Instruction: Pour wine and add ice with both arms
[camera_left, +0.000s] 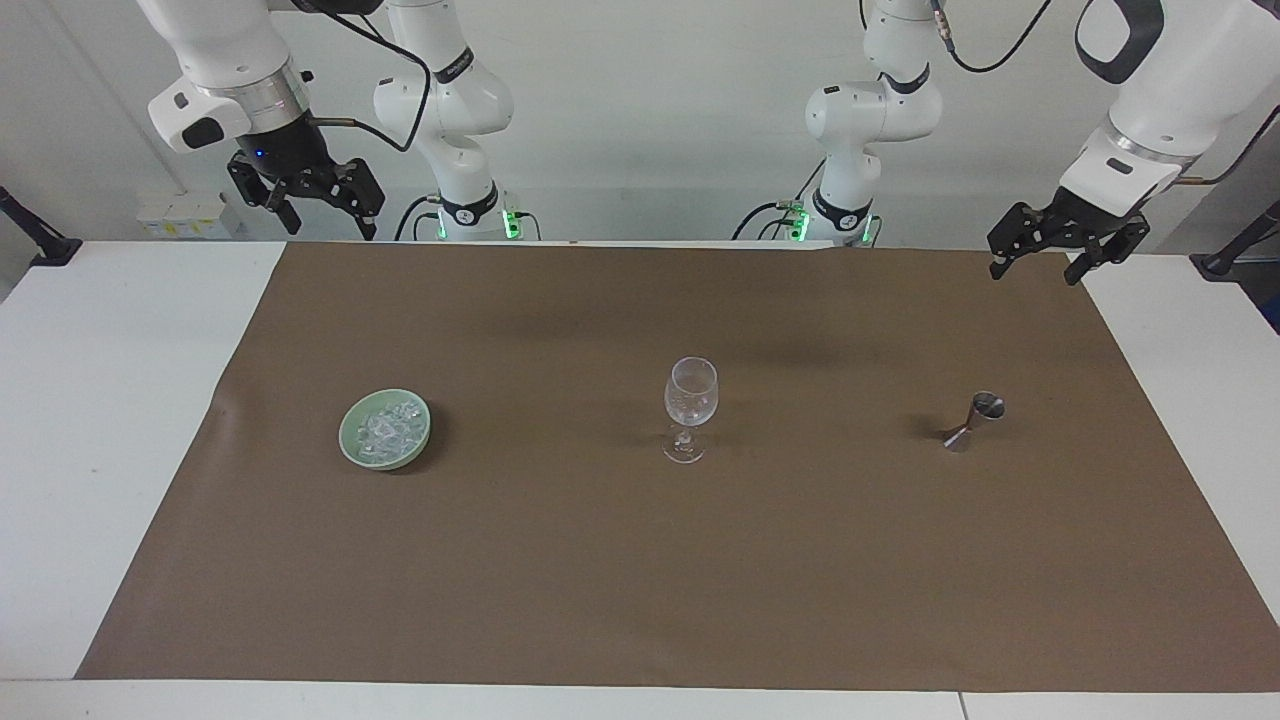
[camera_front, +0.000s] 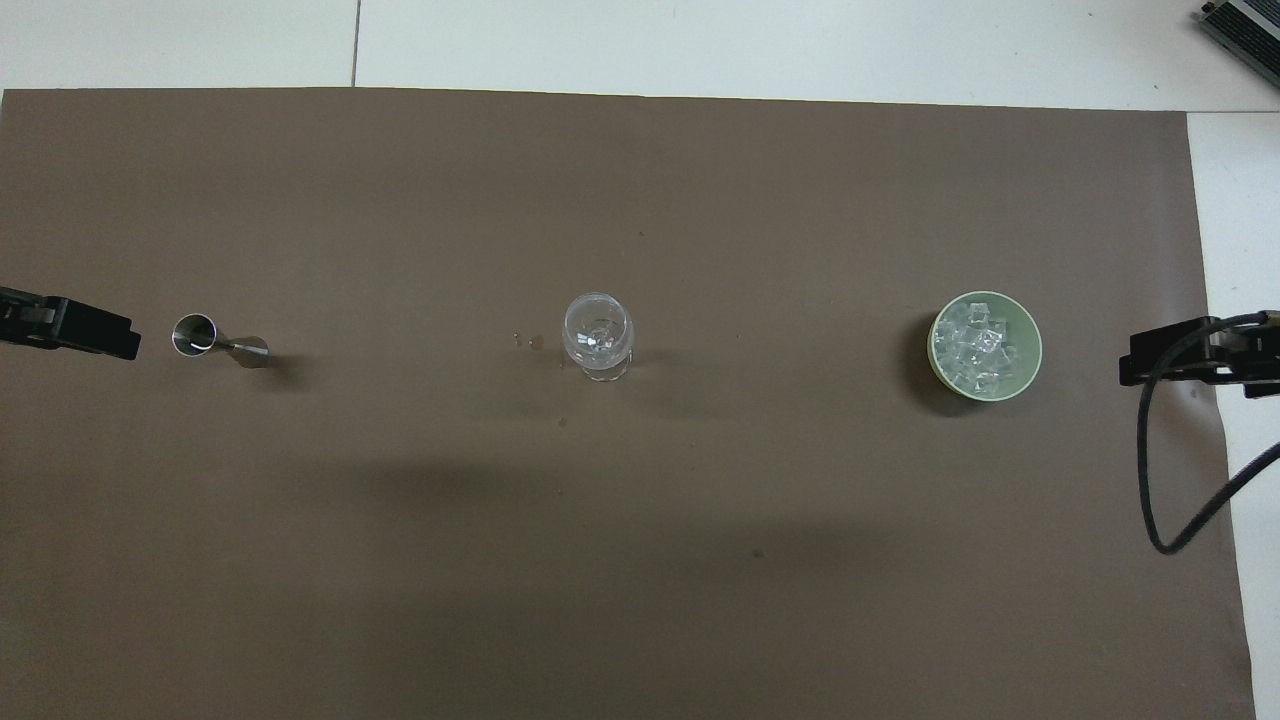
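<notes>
Facing view first. Bowl (camera_left: 385, 429), pale green, sits on the brown mat (camera_left: 640, 560) toward the right arm's end of the desk (camera_left: 100, 400); I see it heaped with the ice (camera_left: 390, 427), small clear chunks. Wine glass (camera_left: 690, 408) stands upright at mid-mat, with a few clear bits visible inside its bowl; what they are I cannot tell. Steel jigger (camera_left: 973, 421) is near the left arm's end and looks tilted. Right claw (camera_left: 322, 213) hangs high over the robots' edge of the mat, well apart from the bowl and its ice, fingers spread and gripping nothing. Left claw (camera_left: 1040, 258) hangs over the mat at its own end, well apart from the jigger, fingers likewise spread and empty.

Overhead view. Ice (camera_front: 977, 347) fills most of the bowl (camera_front: 1030, 335), cubes piled below the rim. Glass (camera_front: 598, 332) is between the bowl and the jigger (camera_front: 215, 341), the three roughly in one row. Small droplets (camera_front: 530, 341) mark the mat beside the glass. Only the tips of each claw show: left claw (camera_front: 95, 331) at the frame edge beside the jigger, right claw (camera_front: 1165, 358) at the mat's edge beside the bowl, a black cable (camera_front: 1160, 480) looping below it.
</notes>
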